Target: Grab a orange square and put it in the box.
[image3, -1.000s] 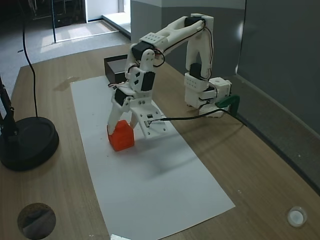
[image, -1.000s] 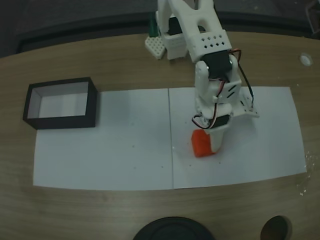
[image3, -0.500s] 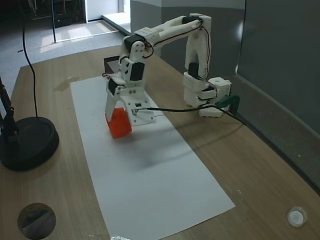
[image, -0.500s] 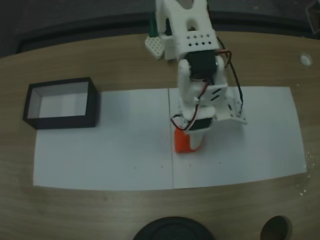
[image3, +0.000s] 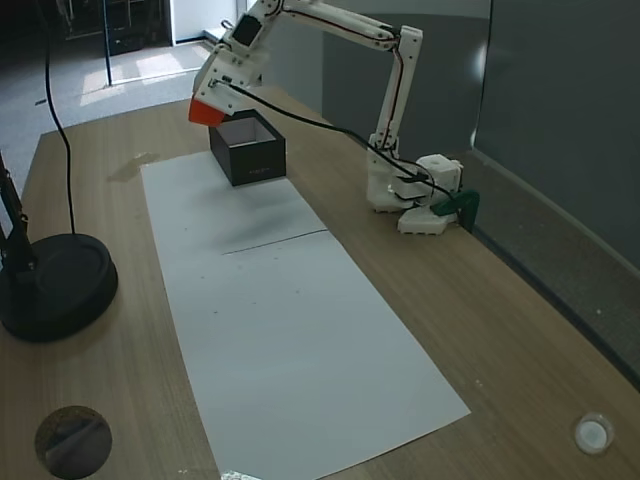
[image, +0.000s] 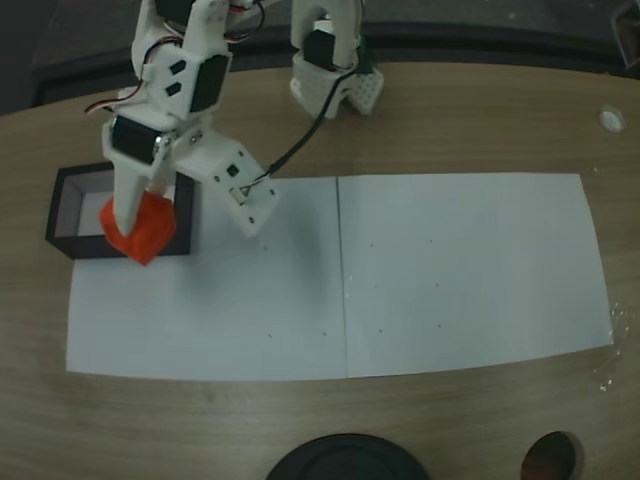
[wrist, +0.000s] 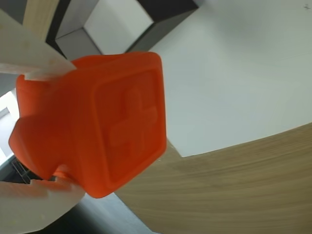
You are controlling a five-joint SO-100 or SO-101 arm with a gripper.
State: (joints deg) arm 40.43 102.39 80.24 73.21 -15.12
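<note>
The orange square [image: 142, 230] is a red-orange cube held in the air, with my gripper [image: 138, 222] shut on it. In a fixed view from above it hangs over the front wall of the box [image: 72, 246], a black-walled open tray with a pale inside. From the side, the orange square [image3: 204, 112] sits above the far-left corner of the box [image3: 252, 164]. In the wrist view the orange square [wrist: 102, 122] shows an embossed cross. White fingers [wrist: 31, 56] press it from both sides, and the box [wrist: 163, 12] lies beyond.
Two white paper sheets [image: 460, 270] cover the wooden table. The arm's base [image: 335, 80] stands at the back edge. A black round stand [image3: 50, 285] sits near the front, beside a round hole [image: 553, 458]. A small white cap [image: 610, 118] lies far right.
The arm has lifted the cube off the right sheet and swung it left, from the paper's middle seam to above the box.
</note>
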